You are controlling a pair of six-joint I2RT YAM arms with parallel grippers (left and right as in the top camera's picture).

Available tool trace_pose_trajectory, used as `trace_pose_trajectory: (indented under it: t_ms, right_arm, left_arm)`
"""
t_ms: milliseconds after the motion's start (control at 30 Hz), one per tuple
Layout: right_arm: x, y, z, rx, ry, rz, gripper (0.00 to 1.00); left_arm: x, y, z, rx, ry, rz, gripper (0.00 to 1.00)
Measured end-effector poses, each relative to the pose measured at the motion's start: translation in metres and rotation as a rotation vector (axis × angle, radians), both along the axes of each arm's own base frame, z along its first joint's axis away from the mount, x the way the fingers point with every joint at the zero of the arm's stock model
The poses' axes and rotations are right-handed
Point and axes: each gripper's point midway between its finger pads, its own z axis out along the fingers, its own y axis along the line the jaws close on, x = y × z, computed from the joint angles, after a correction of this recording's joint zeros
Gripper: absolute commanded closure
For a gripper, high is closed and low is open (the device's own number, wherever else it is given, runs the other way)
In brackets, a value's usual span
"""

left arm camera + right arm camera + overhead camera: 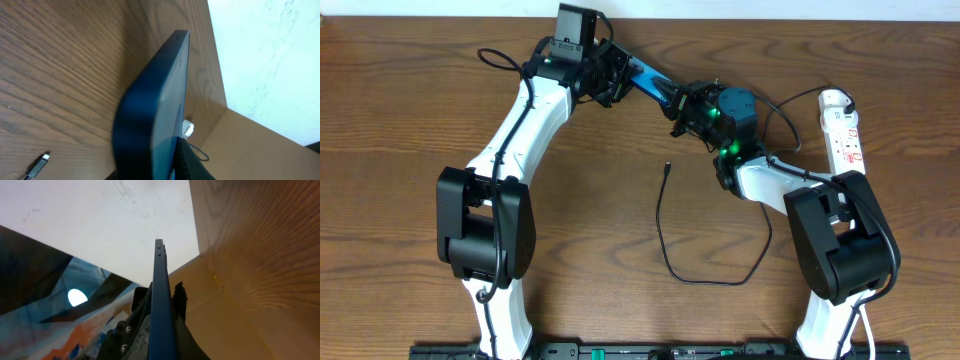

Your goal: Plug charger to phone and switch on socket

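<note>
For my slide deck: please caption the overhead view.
Left gripper and right gripper hold the phone; the charger lies unplugged on the table.

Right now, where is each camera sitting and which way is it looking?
Overhead: above the table, looking straight down; both arms show, left gripper and right gripper holding the phone between them.
Left wrist: on the left arm, looking along the phone's edge toward the table's edge; one dark finger shows.
Right wrist: on the right arm, looking along the phone's thin edge; dark fingers flank it.
Shared: all see the phone; overhead and left wrist both see the charger tip.
</note>
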Motion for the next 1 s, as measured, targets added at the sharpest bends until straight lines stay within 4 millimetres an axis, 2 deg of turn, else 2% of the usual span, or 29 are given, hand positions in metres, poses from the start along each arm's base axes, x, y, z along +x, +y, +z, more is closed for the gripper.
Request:
trace_pose_trajectory:
  t_ms: [167, 600, 633, 700, 733, 800, 833, 1000]
  right_arm:
    - [0.0002, -0.0002, 0.0000, 0.025, 0.026, -0.006, 0.99]
    - [0.0003, -0.0003, 0.0000, 0.039, 0.040, -0.008, 0.96]
    - [0.0003, -0.0003, -0.0001, 0.038, 0.040, -0.008, 0.93]
    - [-0.0002, 0.0003, -0.0002, 0.034, 0.036, -0.005, 0.81]
    - [-0.0006, 0.0009, -0.0001, 0.029, 0.031, -0.001, 0.73]
    - [-0.0013, 0.0019, 0.0017, 0.017, 0.008, 0.007, 0.49]
    - [-0.0016, 0.0023, 0.0020, 0.016, 0.006, 0.010, 0.43]
    - [-0.0030, 0.0040, 0.0032, 0.005, -0.013, 0.024, 0.28]
  left_arm:
    - [0.0007, -0.0002, 0.0009, -0.005, -0.001, 0.002, 0.92]
    - [0.0011, -0.0004, 0.0014, -0.008, -0.002, 0.003, 0.93]
    - [0.0011, -0.0004, 0.0014, -0.008, -0.003, 0.003, 0.92]
    - [0.0011, -0.0004, 0.0014, -0.008, -0.002, 0.003, 0.93]
    - [0.0010, -0.0002, 0.0011, -0.007, -0.001, 0.004, 0.93]
    - [0.0005, 0.0007, -0.0001, -0.001, 0.003, 0.007, 0.92]
    - [0.0005, 0.0010, -0.0004, 0.000, 0.004, 0.008, 0.93]
    - [0.0007, 0.0021, -0.0012, 0.006, 0.005, 0.013, 0.93]
